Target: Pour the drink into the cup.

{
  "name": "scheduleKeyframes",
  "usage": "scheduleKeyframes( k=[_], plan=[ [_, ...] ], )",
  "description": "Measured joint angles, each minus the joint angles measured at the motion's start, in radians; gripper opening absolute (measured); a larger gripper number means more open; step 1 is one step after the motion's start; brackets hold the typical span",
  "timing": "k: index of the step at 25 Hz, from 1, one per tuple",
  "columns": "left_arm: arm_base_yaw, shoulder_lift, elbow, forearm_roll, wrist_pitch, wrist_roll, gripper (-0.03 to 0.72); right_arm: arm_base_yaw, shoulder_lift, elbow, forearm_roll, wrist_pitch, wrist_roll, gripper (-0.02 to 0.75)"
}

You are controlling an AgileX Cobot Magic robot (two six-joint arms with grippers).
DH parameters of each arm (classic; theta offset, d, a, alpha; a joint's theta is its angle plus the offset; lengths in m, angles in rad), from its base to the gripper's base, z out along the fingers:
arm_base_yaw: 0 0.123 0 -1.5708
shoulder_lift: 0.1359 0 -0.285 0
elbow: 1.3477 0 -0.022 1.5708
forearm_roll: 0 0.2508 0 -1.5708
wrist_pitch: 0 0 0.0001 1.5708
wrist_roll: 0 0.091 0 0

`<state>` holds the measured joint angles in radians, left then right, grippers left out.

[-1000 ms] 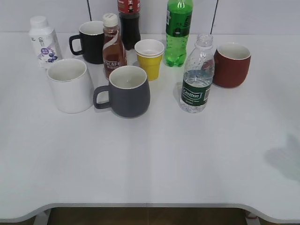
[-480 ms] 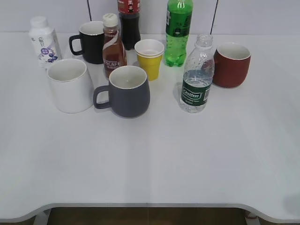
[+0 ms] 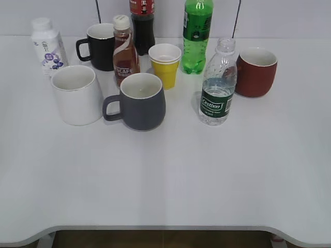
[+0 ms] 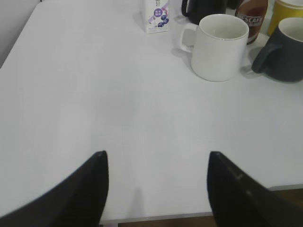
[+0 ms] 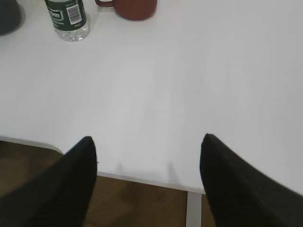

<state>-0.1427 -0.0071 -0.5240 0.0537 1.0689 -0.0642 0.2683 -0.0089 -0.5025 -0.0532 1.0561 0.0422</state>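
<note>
The clear water bottle (image 3: pixel 217 82) with a dark green label stands uncapped right of centre, next to a red mug. Its lower part shows in the right wrist view (image 5: pixel 67 18). The large white mug (image 3: pixel 76 94) stands at the left; it also shows in the left wrist view (image 4: pixel 219 46), handle to the left. My left gripper (image 4: pixel 157 158) is open and empty above the table's near left part. My right gripper (image 5: pixel 147 142) is open and empty over the table's front edge, well short of the bottle. Neither gripper shows in the exterior view.
A dark grey mug (image 3: pixel 140 101), brown coffee bottle (image 3: pixel 124 50), yellow paper cup (image 3: pixel 165 64), black mug (image 3: pixel 98 46), green soda bottle (image 3: pixel 196 35), dark cola bottle (image 3: pixel 143 25), red mug (image 3: pixel 255 71) and white milk bottle (image 3: pixel 47 45) crowd the back of the white table (image 3: pixel 170 175).
A shadow at the table's right edge one second ago has gone. The objects have not moved.
</note>
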Motion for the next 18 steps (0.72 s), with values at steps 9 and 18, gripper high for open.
scheduleKeyframes(
  k=[9, 18],
  plan=[
    [0.0, 0.0, 0.0, 0.0, 0.0, 0.0, 0.49, 0.0, 0.0, 0.0, 0.001, -0.013, -0.003, 0.512],
    [0.056, 0.0, 0.0, 0.0, -0.001, 0.0, 0.443, -0.126, 0.0, 0.001, 0.001, -0.017, -0.004, 0.508]
  ],
)
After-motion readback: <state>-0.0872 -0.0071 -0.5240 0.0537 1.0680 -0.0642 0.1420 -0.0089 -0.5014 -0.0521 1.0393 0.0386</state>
